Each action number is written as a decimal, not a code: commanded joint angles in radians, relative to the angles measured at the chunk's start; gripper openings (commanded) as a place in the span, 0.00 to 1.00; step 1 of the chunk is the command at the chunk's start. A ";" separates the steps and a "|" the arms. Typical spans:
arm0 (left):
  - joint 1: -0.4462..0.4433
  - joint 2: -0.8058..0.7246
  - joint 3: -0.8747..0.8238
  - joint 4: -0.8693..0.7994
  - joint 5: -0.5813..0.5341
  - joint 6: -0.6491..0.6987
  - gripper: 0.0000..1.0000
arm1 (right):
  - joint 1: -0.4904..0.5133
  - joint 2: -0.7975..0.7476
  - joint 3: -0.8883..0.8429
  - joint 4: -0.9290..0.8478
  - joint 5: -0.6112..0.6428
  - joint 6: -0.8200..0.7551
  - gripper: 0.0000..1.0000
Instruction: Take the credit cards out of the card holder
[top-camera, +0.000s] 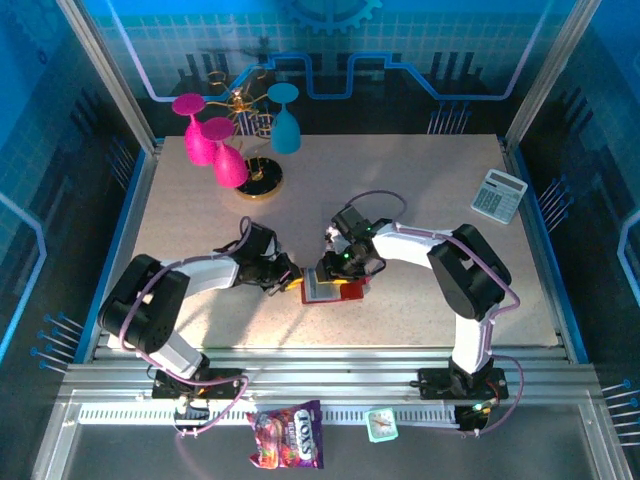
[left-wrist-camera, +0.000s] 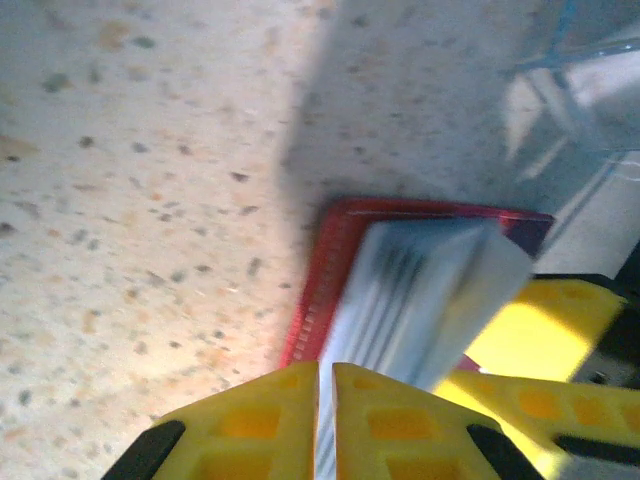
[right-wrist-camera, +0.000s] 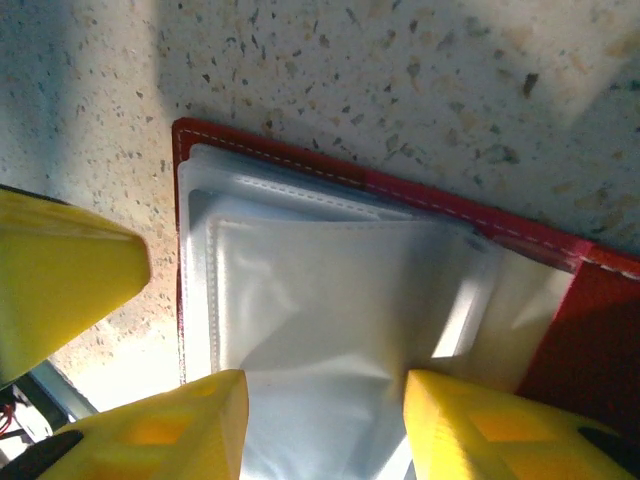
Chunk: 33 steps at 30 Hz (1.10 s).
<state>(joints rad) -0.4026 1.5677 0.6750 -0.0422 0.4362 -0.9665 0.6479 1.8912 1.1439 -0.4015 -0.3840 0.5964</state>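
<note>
The card holder (top-camera: 345, 291) lay open and flat on the worktop (top-camera: 420, 180), near its front edge and midway between the two arms. Its long axis ran roughly left to right, the red cover underneath and the pale pockets (right-wrist-camera: 330, 300) facing up.

The left fingers (top-camera: 293, 281) came in low from the holder's left end. In the left wrist view they were pressed almost together, with only a thin pale edge of the pocket stack showing beyond the gap. They had not pinned the holder at that end.

The right fingers (top-camera: 328, 270) hung over the holder from the far side, pointing down at the pockets. In the right wrist view they stood partly apart, one on each side of the pocket stack, and the leaf between them looked flat and ungripped. They appeared to hold nothing.

No credit cards could be picked out clear of the pockets, so they were probably tucked inside. The blurred left wrist view showed only a striped stack.

The coming move seemed to turn on this layout. The holder lay loose at its left end and sat directly beneath the free right fingers, so the right arm was better placed to take a card. Any pull would probably need a left-hand pinch on the holder first, so that the grip resisted it. Which way the pockets opened could not be told.
</note>
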 joint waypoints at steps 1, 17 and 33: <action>-0.010 -0.057 0.046 -0.068 -0.010 0.001 0.13 | -0.024 -0.012 -0.052 0.042 -0.038 0.031 0.47; -0.076 -0.001 0.072 -0.010 0.002 -0.078 0.12 | -0.095 -0.043 -0.186 0.250 -0.174 0.098 0.47; -0.102 0.082 0.109 0.018 0.036 -0.071 0.10 | -0.099 -0.059 -0.196 0.262 -0.180 0.100 0.47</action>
<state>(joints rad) -0.4927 1.6325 0.7540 -0.0288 0.4427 -1.0233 0.5617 1.8503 0.9684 -0.1295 -0.5804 0.6888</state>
